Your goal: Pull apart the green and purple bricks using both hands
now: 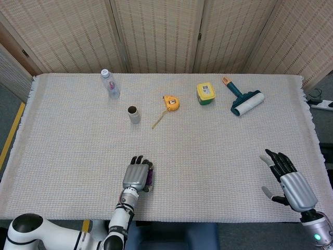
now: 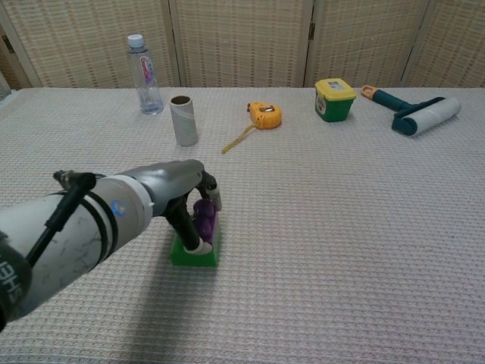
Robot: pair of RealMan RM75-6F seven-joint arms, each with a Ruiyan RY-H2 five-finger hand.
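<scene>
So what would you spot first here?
The left hand near the table's front edge, its fingers wrapped round the purple brick stuck on the green brick. Then the right hand, open and holding nothing at the front right corner.
</scene>
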